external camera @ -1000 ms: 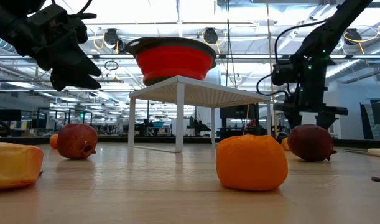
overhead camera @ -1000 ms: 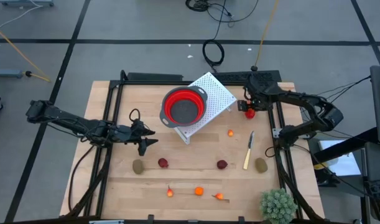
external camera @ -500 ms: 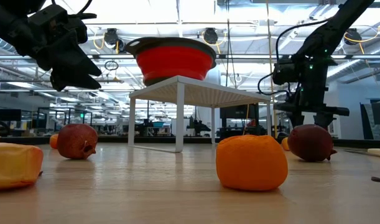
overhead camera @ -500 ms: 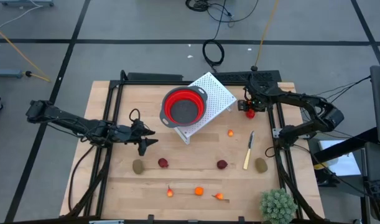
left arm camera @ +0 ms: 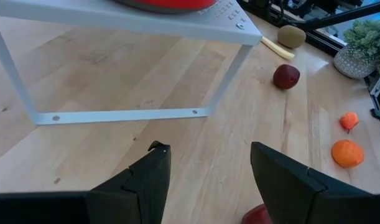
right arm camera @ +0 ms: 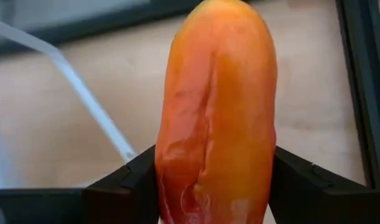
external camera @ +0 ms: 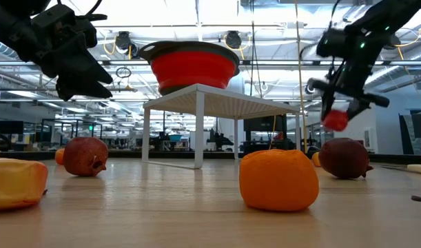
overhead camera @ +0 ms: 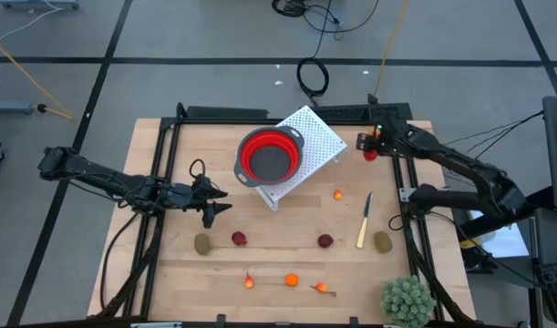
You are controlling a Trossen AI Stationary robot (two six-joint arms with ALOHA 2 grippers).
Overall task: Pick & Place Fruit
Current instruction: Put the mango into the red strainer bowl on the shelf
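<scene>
My right gripper [overhead camera: 371,146] is at the table's far right, beside the white rack [overhead camera: 316,137], shut on a long red-orange fruit [right arm camera: 217,112] that also shows in the low view as a red fruit [external camera: 335,120] above the table. My left gripper [overhead camera: 214,208] hovers open over the table's left middle with nothing between its fingers [left arm camera: 153,174]. Lying on the wood are two olive-brown ovals [overhead camera: 202,244] [overhead camera: 382,241], two dark red balls [overhead camera: 239,239] [overhead camera: 325,241] and several small orange pieces [overhead camera: 291,280]. My right gripper pinches the long fruit between its two fingers [right arm camera: 135,180], on its two long sides [right arm camera: 168,174] toward one end. The fingers slant down and lie along the fruit, which sticks out past their tips. The fruit hangs clear of the table.
A red bowl [overhead camera: 270,155] sits on top of the white rack at the far middle. A pale yellow stick [overhead camera: 364,221] lies near the right oval. A spiky green plant ball [overhead camera: 407,301] stands at the near right corner. Dark frame rails [overhead camera: 413,228] run along both table sides.
My right gripper has risen and drawn toward the table's far edge, tipping as it went. The red-orange fruit has come up with it and now hangs clear of the table.
</scene>
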